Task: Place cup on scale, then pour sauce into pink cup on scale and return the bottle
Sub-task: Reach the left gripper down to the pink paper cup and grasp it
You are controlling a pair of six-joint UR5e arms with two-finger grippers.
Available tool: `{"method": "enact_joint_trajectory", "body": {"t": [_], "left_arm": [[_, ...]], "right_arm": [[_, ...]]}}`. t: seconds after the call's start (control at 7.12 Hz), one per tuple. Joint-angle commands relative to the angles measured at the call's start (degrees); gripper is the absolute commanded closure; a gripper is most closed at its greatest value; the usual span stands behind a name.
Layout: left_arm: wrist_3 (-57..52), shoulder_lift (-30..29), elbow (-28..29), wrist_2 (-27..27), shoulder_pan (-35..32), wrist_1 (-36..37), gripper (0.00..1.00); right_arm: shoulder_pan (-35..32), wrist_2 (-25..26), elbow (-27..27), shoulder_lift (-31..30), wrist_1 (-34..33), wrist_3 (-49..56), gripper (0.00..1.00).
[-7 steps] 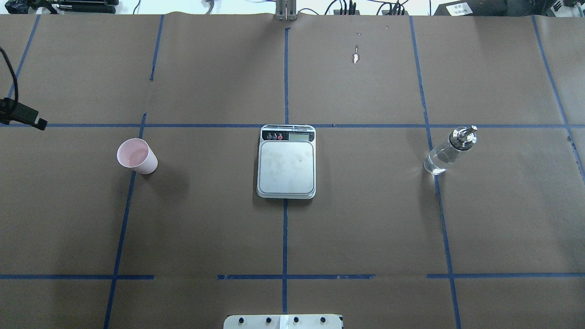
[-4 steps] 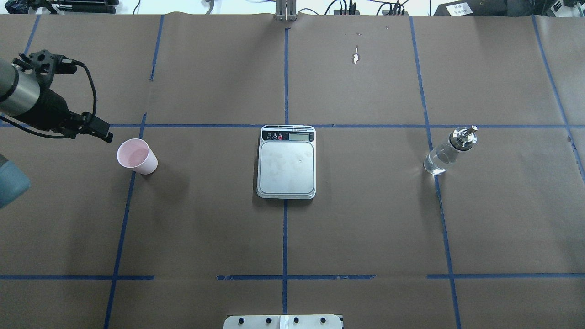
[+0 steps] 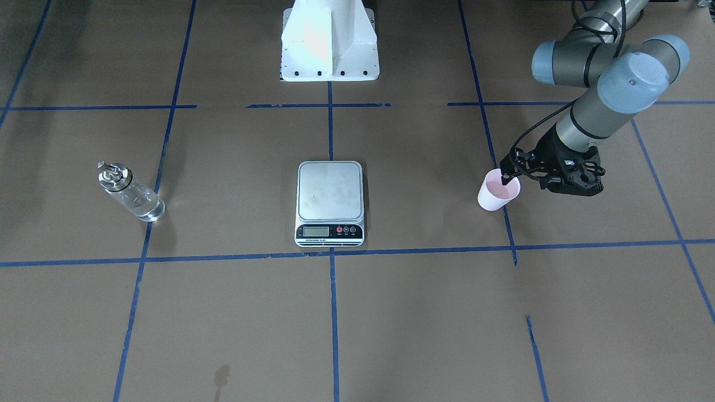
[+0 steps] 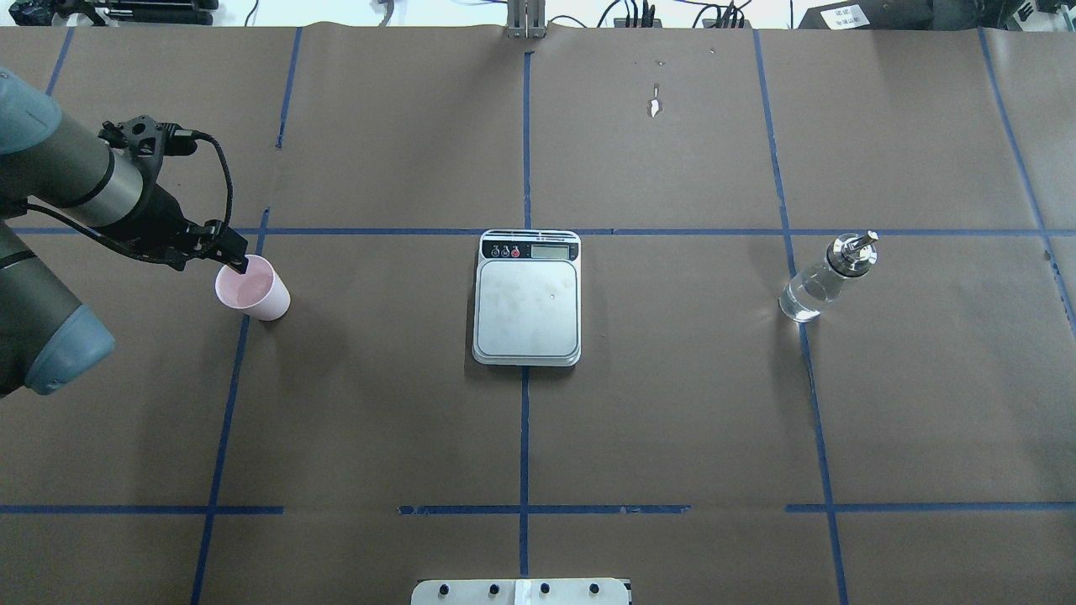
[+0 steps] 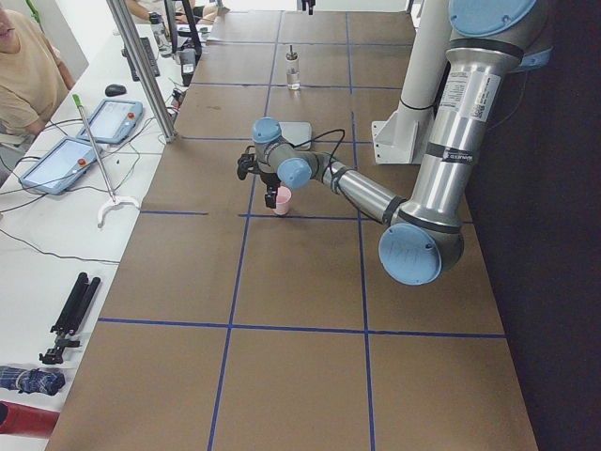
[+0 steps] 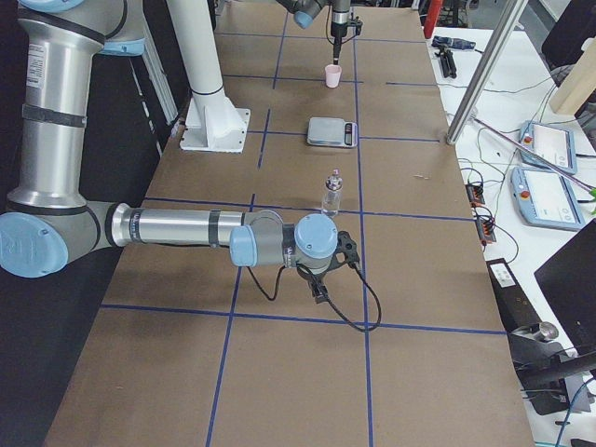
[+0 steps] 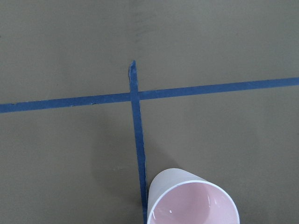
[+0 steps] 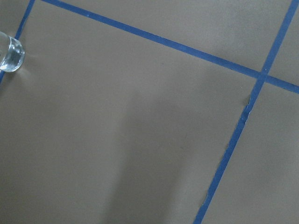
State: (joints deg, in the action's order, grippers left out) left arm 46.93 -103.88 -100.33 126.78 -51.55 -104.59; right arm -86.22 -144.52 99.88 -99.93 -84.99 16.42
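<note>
The pale pink cup (image 4: 256, 290) stands upright on the table left of the scale (image 4: 527, 307), apart from it; it also shows in the front view (image 3: 497, 194) and low in the left wrist view (image 7: 194, 200). My left gripper (image 4: 238, 262) hangs tilted over the cup's left rim (image 3: 506, 176); I cannot tell whether it is open or touching. The clear bottle (image 4: 820, 284) with liquid and a metal cap stands right of the scale (image 3: 131, 195). My right gripper (image 6: 319, 289) hovers low near the bottle (image 6: 330, 196); it is open and empty.
The scale's platform (image 3: 329, 192) is bare. The robot's white base (image 3: 329, 42) stands at the table's near edge. A side bench with tablets (image 5: 94, 122), a metal post (image 5: 141, 66) and a seated person (image 5: 23, 75) lies beyond the far edge.
My left arm has come in from the left edge and moved right until its gripper is over the cup's rim. Cup, scale and bottle have not moved.
</note>
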Motion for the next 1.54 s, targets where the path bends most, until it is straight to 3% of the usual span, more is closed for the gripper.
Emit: {"method": "enact_joint_trajectory", "body": {"t": [0.0, 0.28, 0.42, 0.84, 1.12, 1.4], "left_arm": [[0.01, -0.18, 1.0, 0.05, 0.48, 0.0, 0.13], [-0.08, -0.18, 2.14, 0.05, 1.01, -0.26, 0.15], [-0.08, -0.35, 2.41, 0.14, 1.19, -0.35, 0.24], [-0.17, -0.36, 2.5, -0.04, 1.63, -0.44, 0.82], [-0.17, -0.62, 2.5, -0.12, 2.42, -0.27, 1.0], [0.09, -0.45, -2.55, 0.66, 1.81, 1.65, 1.0]], "right_arm": [[0.0, 0.03, -0.04, -0.01, 0.0, 0.1, 0.0], [0.0, 0.03, -0.04, -0.01, 0.0, 0.1, 0.0], [0.0, 0.03, 0.05, -0.01, 0.0, 0.01, 0.0], [0.0, -0.05, 0.14, -0.01, 0.09, -0.07, 0.0], [0.0, -0.06, 0.22, -0.01, 0.09, -0.16, 0.0], [0.0, -0.23, 0.31, -0.01, 0.0, -0.43, 0.0]]}}
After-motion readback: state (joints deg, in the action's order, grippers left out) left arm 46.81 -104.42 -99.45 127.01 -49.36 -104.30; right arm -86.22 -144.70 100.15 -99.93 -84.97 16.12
